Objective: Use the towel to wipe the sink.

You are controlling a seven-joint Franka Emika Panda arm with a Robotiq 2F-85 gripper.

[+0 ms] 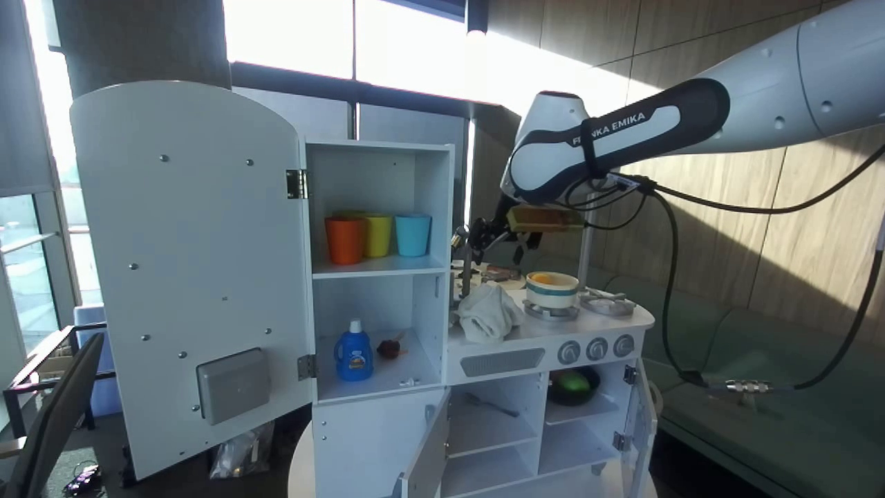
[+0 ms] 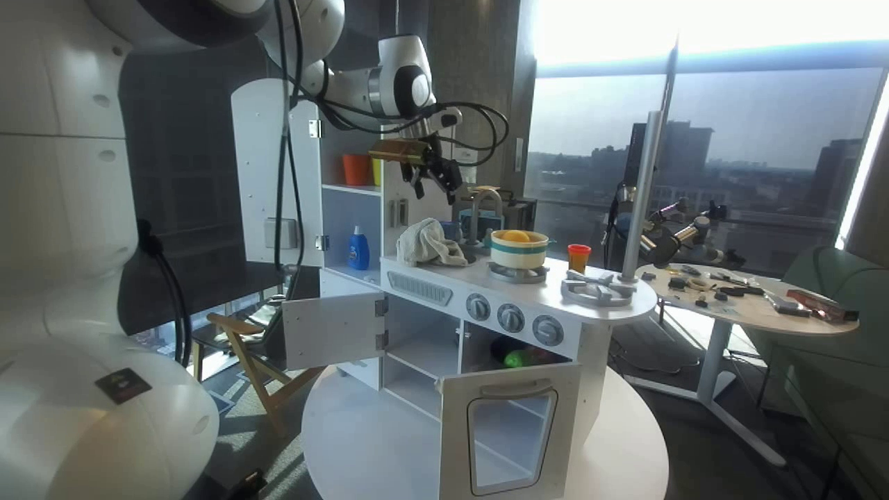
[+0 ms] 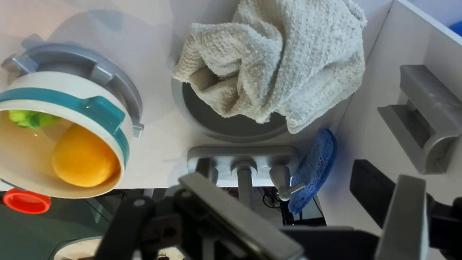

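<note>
A crumpled off-white towel [image 3: 288, 61] lies over the small round grey sink [image 3: 231, 126] and covers much of it. Only the sink's faucet-side part shows in the wrist view. The towel also shows in both exterior views [image 1: 489, 315] [image 2: 427, 244], heaped on the white counter. My gripper [image 3: 279, 177] is open with nothing between its fingers. In both exterior views it is [image 1: 499, 247] in the air above the counter, apart from the towel [image 2: 436, 189].
A grey faucet [image 3: 245, 180] stands behind the sink, with a blue sponge [image 3: 314, 169] beside it against the cabinet wall. A pot [image 2: 519, 250] with a yellow-orange item sits on a burner beside the sink. The tall cabinet [image 1: 448, 207] borders the counter. Lower doors stand open.
</note>
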